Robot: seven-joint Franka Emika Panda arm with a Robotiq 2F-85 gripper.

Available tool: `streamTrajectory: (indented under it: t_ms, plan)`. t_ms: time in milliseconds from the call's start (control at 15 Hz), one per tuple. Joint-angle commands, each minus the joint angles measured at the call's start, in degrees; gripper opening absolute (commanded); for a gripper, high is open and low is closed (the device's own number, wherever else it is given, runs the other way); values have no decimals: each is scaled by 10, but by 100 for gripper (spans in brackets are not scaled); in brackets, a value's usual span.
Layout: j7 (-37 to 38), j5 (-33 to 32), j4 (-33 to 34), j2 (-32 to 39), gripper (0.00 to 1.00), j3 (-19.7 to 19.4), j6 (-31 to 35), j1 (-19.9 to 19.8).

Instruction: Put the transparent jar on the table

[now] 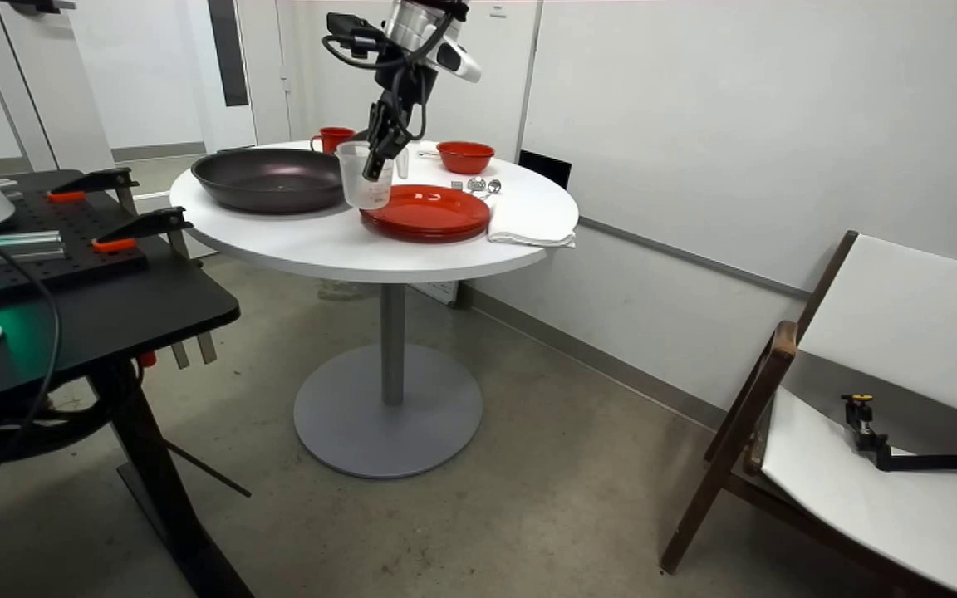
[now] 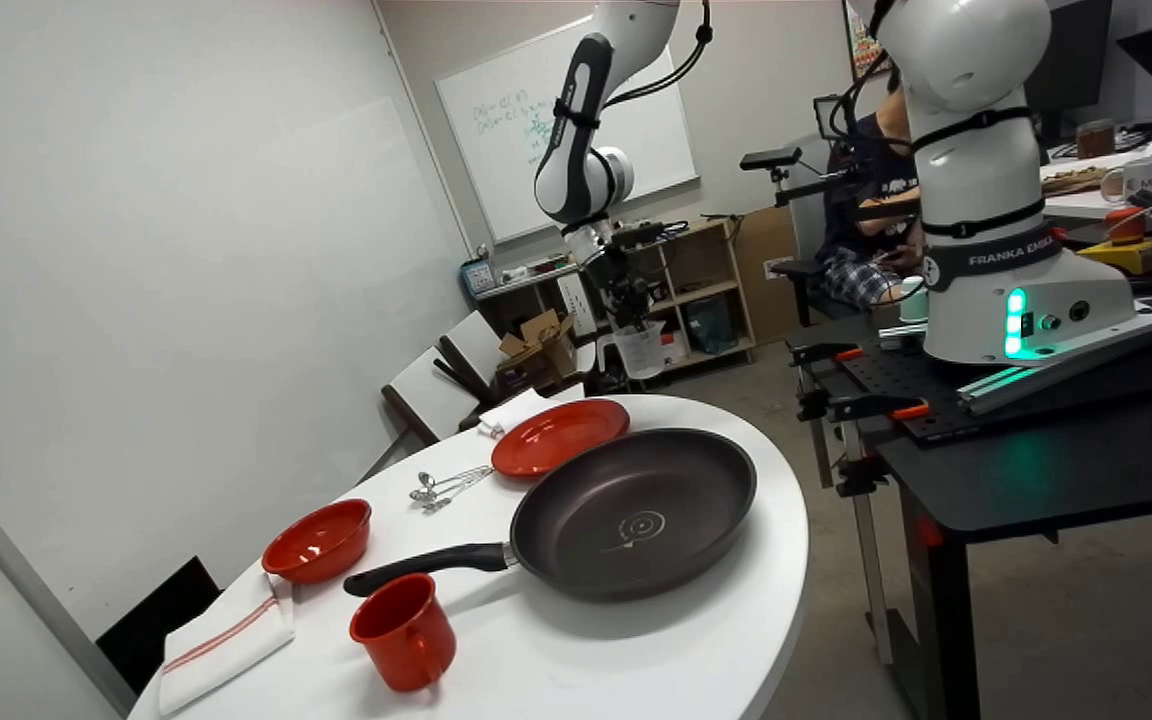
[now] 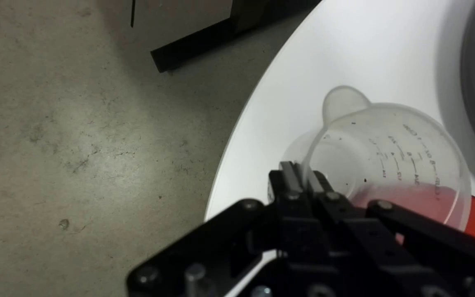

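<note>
Fingers [image 3: 297, 218] clasped one wall of the transparent jar [image 3: 398, 156], held above the counter [image 3: 274, 107] near the red plates [image 1: 429, 209]; lowered there, its base might have caught them, swivelling it in that one-sided pinch

In exterior view I see dark frying pan [image 2: 636, 515] at right, handle [image 2: 436, 561] pointing left. Red mug [image 2: 398, 635] near, upright. Red bowl [image 2: 318, 541] left, striped cloth [image 2: 228, 652] just beside it, nearer. Metal utensils [image 2: 425, 494] between bowl and stacked red plates [image 1: 437, 208]; second white cloth [image 2: 518, 409] just past plates. Far off I make out whiteboard [image 2: 508, 165] with green writing, open shelf [image 2: 704, 292] below, seated person [image 2: 851, 230] farther right.
</note>
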Motion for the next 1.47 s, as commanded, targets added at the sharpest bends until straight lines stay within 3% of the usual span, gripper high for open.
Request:
streamTrajectory:
  t_ms: [0,933,1400]
  plan:
    - [-11,8,-9,-4,2,9,-20,4]
    - [2,14,-39,34,2,25,-10,17]
    - [8,46,-48,73,2,40,35,17]
